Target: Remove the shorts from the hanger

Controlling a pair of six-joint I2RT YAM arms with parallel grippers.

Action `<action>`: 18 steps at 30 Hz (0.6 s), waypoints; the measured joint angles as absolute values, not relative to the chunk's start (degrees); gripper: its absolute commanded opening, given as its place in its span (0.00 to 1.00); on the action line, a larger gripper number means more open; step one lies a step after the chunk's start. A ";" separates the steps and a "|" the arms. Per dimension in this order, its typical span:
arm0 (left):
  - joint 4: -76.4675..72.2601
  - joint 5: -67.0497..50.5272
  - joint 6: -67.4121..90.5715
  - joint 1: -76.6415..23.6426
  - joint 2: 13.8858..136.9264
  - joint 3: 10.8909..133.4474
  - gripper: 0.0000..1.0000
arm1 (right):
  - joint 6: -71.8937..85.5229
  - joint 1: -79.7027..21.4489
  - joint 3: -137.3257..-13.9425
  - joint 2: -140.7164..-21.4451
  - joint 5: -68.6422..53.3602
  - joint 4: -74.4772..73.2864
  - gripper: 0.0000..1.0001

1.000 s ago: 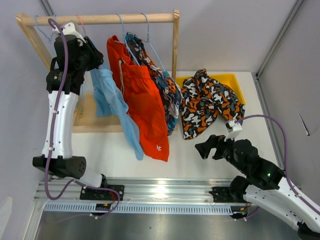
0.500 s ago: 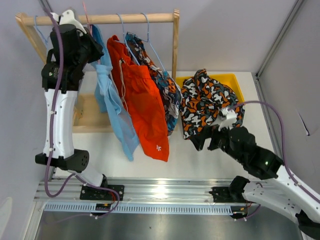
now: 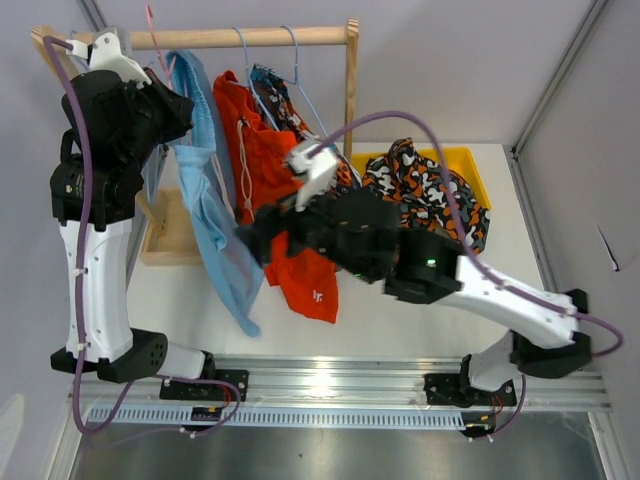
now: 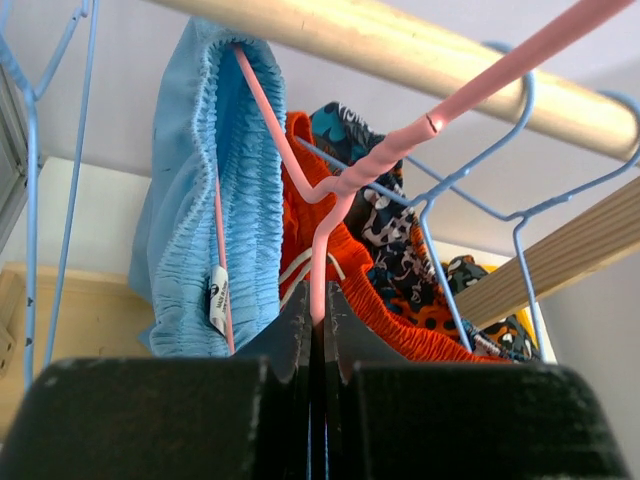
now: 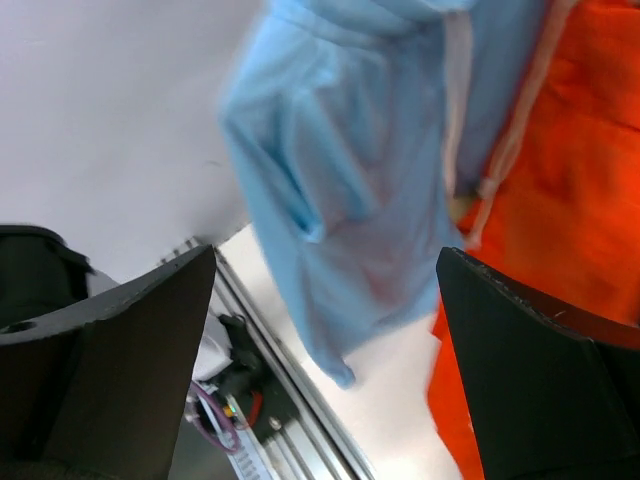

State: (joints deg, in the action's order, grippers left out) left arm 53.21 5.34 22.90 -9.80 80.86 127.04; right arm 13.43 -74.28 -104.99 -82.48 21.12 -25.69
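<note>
Swinging in from the near right corner, the right claw (image 3: 258, 236) is now reaching over the counter (image 3: 200, 325) with its fingers spread wide and nothing between them. Blue shorts (image 5: 340, 180) are hanging straight ahead of it, one leg just past the fingertips; whether fabric is brushing a finger I cannot tell.

Higher and farther back, the left claw (image 4: 318, 325), half open a second ago, is now pinching tight on one arm of the pink hanger (image 4: 335, 185). Its arm is lifting and drawing leftward, so the blue shorts are swinging out from their neighbours. They are still draping over the hanger above this claw. The hook is poking up beside the rod (image 4: 400, 50), but I cannot tell whether it is clear of it.

By my reading, one claw is steadying the hanger while the other is lining up to grab the fabric and pull it off.

Red shorts (image 5: 570, 150) are hanging just right of the right claw, with a drawstring (image 3: 243, 165) dangling close enough to get caught in the grab. Blue hangers (image 4: 425, 205) are crowding in right of the left claw, carrying patterned shorts (image 4: 392, 235) beyond. Well off to the right claw's right, camo shorts (image 3: 425, 190) are lying over the bin (image 3: 468, 162).
</note>
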 measured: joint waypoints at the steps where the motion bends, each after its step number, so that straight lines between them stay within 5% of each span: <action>1: 53.08 5.23 22.90 -9.80 80.64 126.37 0.00 | 12.93 -75.77 -108.57 -85.91 21.96 -25.30 0.99; 14: 52.40 2.79 22.94 -9.80 78.22 122.19 0.00 | 11.88 -78.67 -121.64 -108.81 24.82 -25.85 0.96; 15: 52.40 2.72 22.98 -9.80 77.95 122.10 0.00 | 11.88 -78.63 -121.75 -109.45 25.08 -25.76 0.88; 16: 52.10 2.55 23.03 -9.80 77.21 121.49 0.00 | 11.68 -78.41 -121.75 -110.10 25.58 -25.28 0.69; 17: 51.99 2.46 23.07 -9.80 76.62 120.99 0.00 | 11.25 -78.37 -121.75 -110.72 26.06 -24.62 0.10; 18: 51.94 2.33 23.09 -9.80 75.83 120.38 0.00 | 11.05 -78.24 -121.75 -111.24 26.72 -23.73 0.00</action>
